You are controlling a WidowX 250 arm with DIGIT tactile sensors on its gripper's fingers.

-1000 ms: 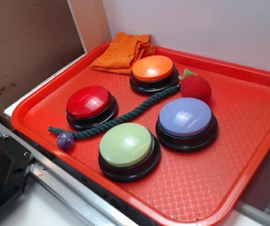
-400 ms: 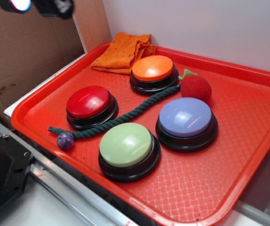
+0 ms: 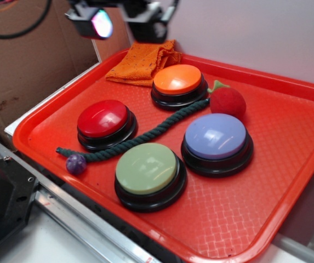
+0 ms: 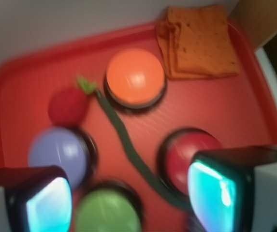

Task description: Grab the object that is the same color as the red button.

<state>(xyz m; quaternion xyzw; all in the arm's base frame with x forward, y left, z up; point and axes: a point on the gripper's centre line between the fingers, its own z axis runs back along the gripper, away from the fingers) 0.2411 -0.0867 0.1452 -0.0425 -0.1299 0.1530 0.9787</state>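
The gripper (image 3: 121, 22) hangs high above the left middle part of the red tray (image 3: 288, 181), around the dark green rope. Its two fingers (image 4: 44, 203) stand wide apart and hold nothing; in the wrist view the tray shows between them.

The plush fruit (image 3: 227, 102) lies near the back of the tray, well apart from the gripper. It is fuzzy and red, with a green leaf on its top. It sits between the orange button (image 3: 178, 85) and the blue button (image 3: 217, 143), just beside both. One end of the dark green rope (image 3: 140, 137) reaches close to it.

The red button (image 3: 106, 123) stands on the left side of the tray, beside the rope. The green button (image 3: 149, 175) is at the front, and a small purple ball (image 3: 75, 163) lies by the front left rim, near the other end of the rope.
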